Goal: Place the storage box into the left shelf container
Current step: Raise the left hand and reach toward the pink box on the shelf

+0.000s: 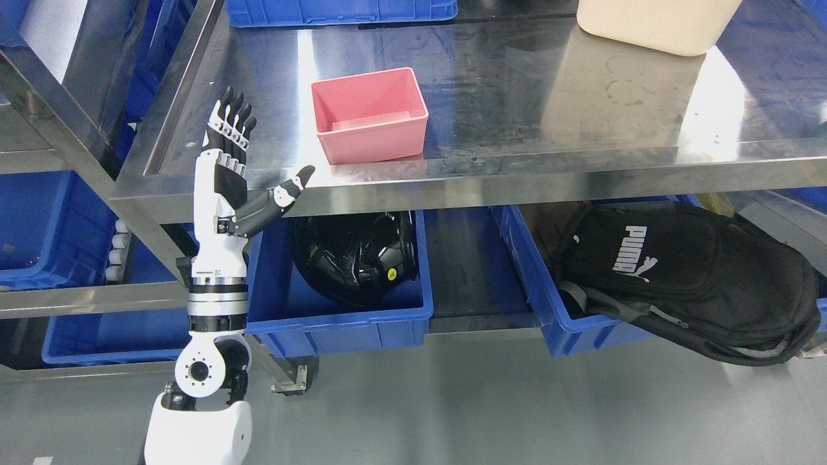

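A pink storage box (369,116) stands upright and empty on the steel shelf top (517,97), near its front edge. My left hand (249,158) is raised at the shelf's front left, a short way left of the box and not touching it. Its fingers (231,123) point forward and slantingly up and the thumb (287,190) sticks out toward the box, so the hand is open and holds nothing. Below the shelf, a blue container (336,316) on the left holds a black helmet (352,255). The right hand does not show.
A second blue bin (568,323) at lower right holds a black backpack (698,278) that spills over its edge. A cream tub (652,26) and another blue bin (336,10) stand at the back of the shelf top. More blue bins (45,226) fill a rack at left.
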